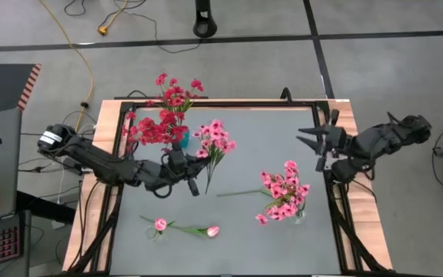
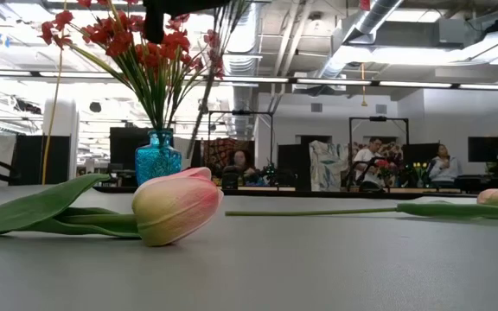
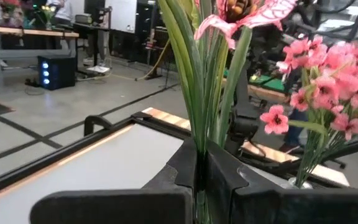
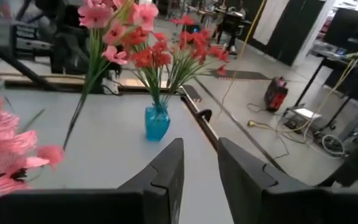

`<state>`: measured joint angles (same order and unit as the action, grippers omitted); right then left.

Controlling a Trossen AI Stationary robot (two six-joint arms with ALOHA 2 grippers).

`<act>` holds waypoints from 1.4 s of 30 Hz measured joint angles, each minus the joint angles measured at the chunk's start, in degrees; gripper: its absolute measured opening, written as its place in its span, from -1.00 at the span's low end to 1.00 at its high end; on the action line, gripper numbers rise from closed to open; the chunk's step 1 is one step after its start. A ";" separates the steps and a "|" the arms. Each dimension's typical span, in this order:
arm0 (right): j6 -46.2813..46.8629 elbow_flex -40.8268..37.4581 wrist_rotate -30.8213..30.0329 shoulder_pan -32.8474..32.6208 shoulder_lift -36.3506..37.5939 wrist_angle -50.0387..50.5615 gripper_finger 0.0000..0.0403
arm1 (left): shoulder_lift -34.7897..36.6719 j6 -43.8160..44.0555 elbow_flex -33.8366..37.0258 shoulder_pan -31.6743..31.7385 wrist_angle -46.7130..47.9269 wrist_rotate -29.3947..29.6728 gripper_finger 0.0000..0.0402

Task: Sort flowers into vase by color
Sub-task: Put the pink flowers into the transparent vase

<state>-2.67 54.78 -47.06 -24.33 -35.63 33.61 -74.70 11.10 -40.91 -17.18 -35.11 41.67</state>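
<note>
Upright, the blue vase point(image 1: 184, 138) holds only red flowers point(image 1: 160, 123)

The left gripper point(image 1: 193, 165) is reaching over the grey surface point(image 1: 244, 146), its jaws clamping the stems of a pink sprig point(image 1: 215, 142) just beside the blue vase point(image 1: 183, 138). Red flowers point(image 1: 164, 115) are standing in that vase. A second pink bunch point(image 1: 284, 192) is sitting in a clear vase near the right edge. Two tulip buds point(image 1: 187, 228) are lying near the front. The right gripper point(image 1: 314, 140) is hanging at the right rim, jaws parted.
</note>
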 joint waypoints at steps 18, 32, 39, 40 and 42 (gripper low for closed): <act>-1.42 -2.62 13.25 13.92 -3.21 -17.79 -0.55 | 0.00 -4.53 -0.77 8.87 -6.92 -16.61 -0.99; 3.25 -2.62 14.11 16.62 -9.38 -21.50 -0.55 | -0.02 -16.30 -9.29 10.81 -6.83 -23.48 -0.99; 3.09 -2.60 14.30 16.62 -11.63 -24.86 -0.34 | -1.43 -16.38 -10.62 11.03 -6.86 -23.87 -0.99; 3.08 -2.60 14.33 16.62 -12.07 -25.31 -0.28 | -1.52 -16.38 -10.62 11.04 -6.34 -23.95 -0.99; 3.10 -2.60 14.77 16.62 -12.87 -26.54 -0.15 | -2.60 -16.38 -11.15 11.36 -6.56 -24.44 -0.99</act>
<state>0.43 52.18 -32.28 -7.70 -48.49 7.07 -77.30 -5.28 -52.06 -5.82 -41.67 17.23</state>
